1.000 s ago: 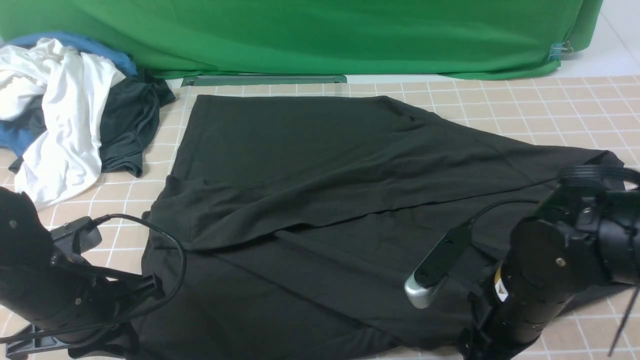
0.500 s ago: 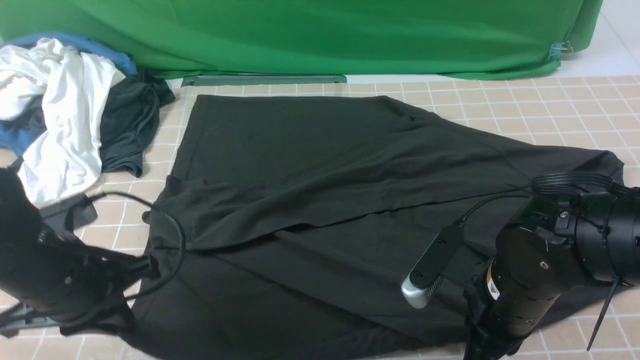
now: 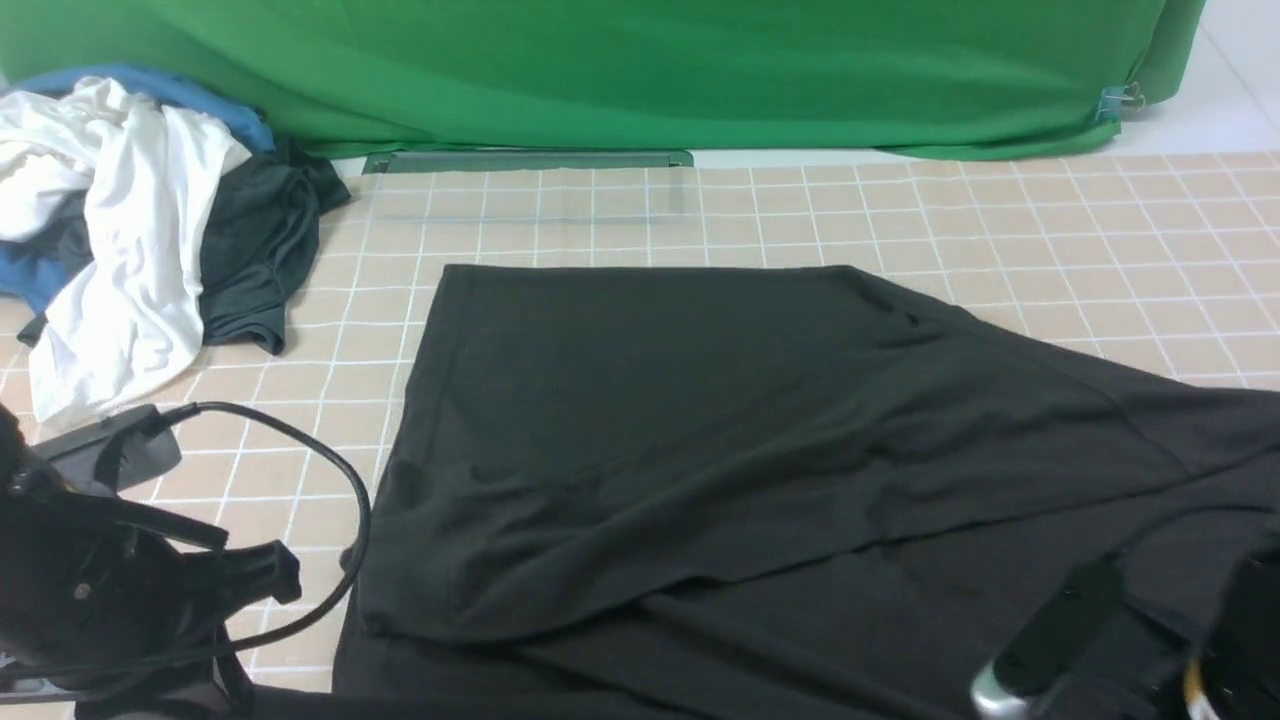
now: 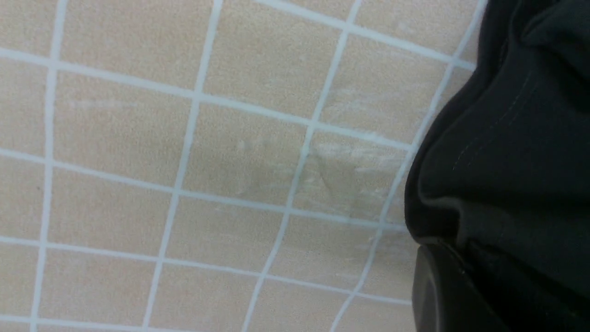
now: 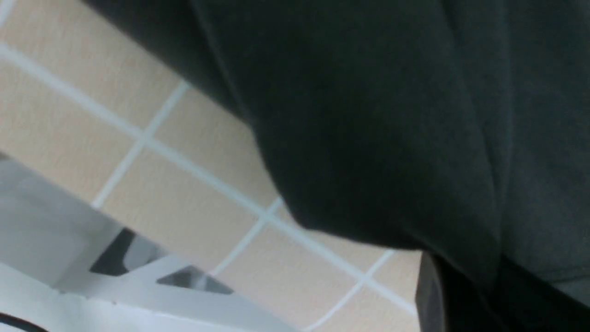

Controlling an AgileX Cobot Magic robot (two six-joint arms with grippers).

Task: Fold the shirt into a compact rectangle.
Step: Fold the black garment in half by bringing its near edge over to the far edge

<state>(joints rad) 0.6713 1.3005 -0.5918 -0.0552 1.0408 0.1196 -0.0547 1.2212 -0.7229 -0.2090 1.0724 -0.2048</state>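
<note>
A: What changed?
B: The shirt [image 3: 700, 450] slid toward the near edge. Its far hem was up by the green backdrop [image 3: 640, 70]; now bare desk [image 3: 900, 220] shows beyond it. Looks like a straightening pull. Folding is barely begun, I'd say.
A: Arms?
B: Both low and drawn back. Left arm [image 3: 90, 600] is near left; right arm [image 3: 1240, 640] is near right, mostly cut off.
A: Fingers?
B: Left fingers [image 4: 442, 295] closed tight, hem bunched at them. Cloth hangs off the right fingers [image 5: 433, 299], clear of the desk, so they look clamped on it.
A: Shirt position?
B: Centre to right, spread out, a flap lying across it.
</note>
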